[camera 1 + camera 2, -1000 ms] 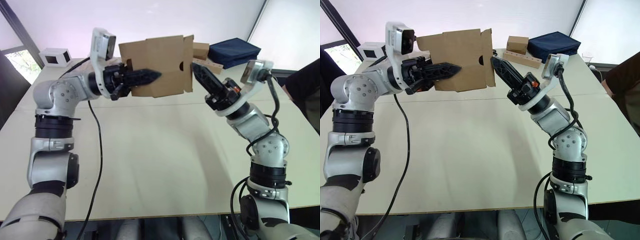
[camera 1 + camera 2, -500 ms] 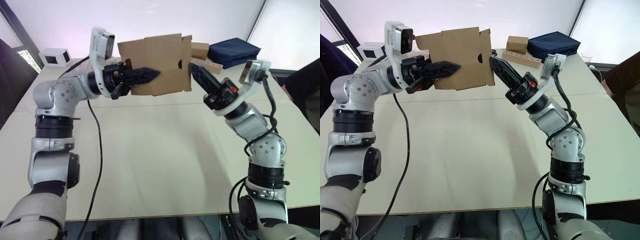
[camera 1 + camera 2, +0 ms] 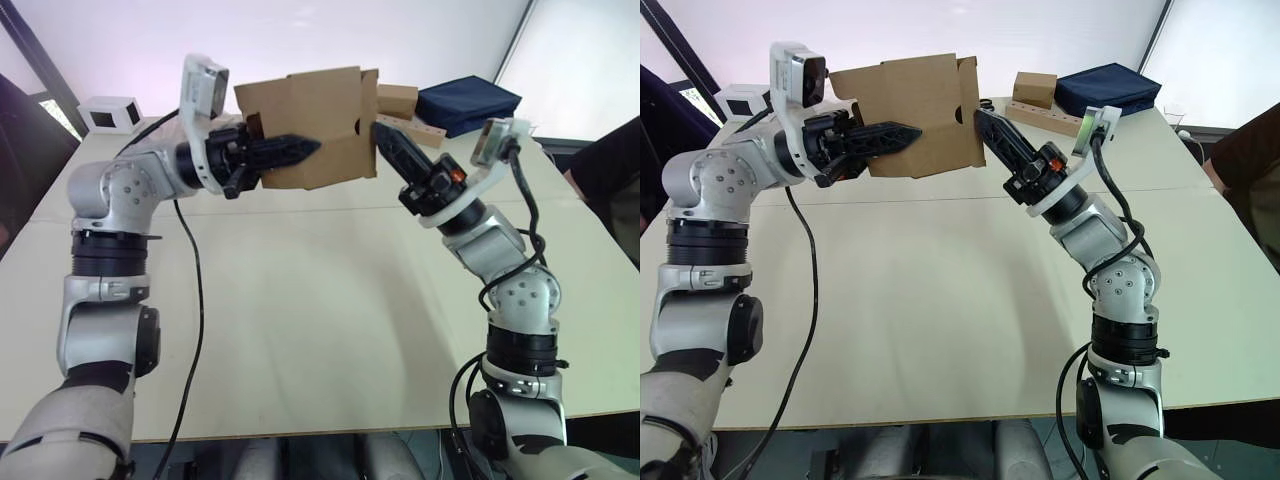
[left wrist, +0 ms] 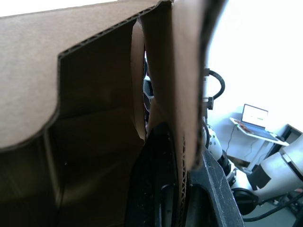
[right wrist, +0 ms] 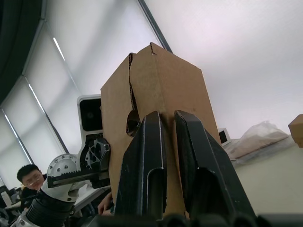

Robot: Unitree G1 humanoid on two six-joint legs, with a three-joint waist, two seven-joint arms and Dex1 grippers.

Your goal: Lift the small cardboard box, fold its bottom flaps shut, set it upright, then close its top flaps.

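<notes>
Small cardboard box (image 3: 310,128) held high over worktop (image 3: 320,320), long axis running side to side. Left gripper (image 3: 290,150) clamped on box wall, one finger inside. Right gripper (image 3: 983,122) at opposite end, fingers nearly closed, empty, tips touching end flap – nearer arm for folding

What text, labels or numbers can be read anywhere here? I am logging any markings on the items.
None can be read.
Small cardboard box, held off the table by the left pincer: plain brown, no print.
Smaller brown carton behind: no marks visible.
White box: nothing readable.
</notes>
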